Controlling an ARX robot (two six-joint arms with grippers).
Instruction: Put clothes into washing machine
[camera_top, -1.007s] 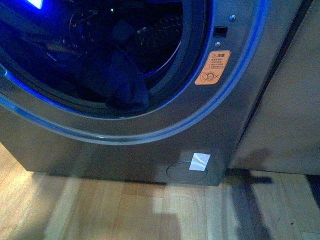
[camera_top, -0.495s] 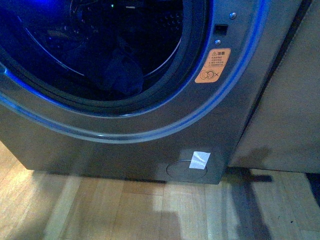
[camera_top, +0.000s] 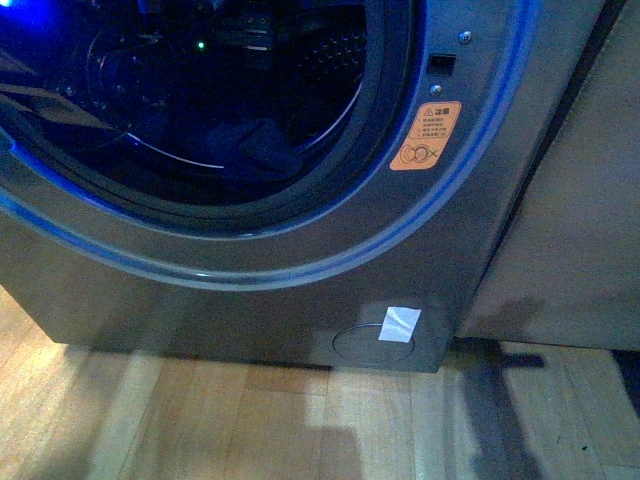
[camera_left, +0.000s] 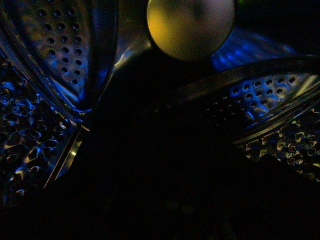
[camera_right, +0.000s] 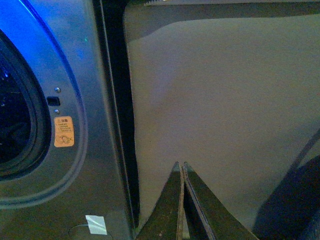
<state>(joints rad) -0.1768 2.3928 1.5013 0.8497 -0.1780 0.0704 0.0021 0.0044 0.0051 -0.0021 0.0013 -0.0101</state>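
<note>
The washing machine fills the front view, grey with a blue-lit ring round its open black-rimmed porthole. Inside the perforated drum lies the dark navy clothes, low and well behind the rim. My left arm reaches into the drum as a dim shape with a green light. In the left wrist view the drum wall and a round pale hub show. The clothes are a black mass that hides the jaws shut on them. My right gripper is shut and empty, outside and to the machine's right.
An orange warning sticker sits right of the porthole, and a white tape patch on the round cap low on the front. A beige panel stands right of the machine across a dark gap. Wooden floor lies below.
The clothes hung over the porthole's lower rim a second ago. They now lie deeper in the drum, smaller and lower. The view has barely shifted.
</note>
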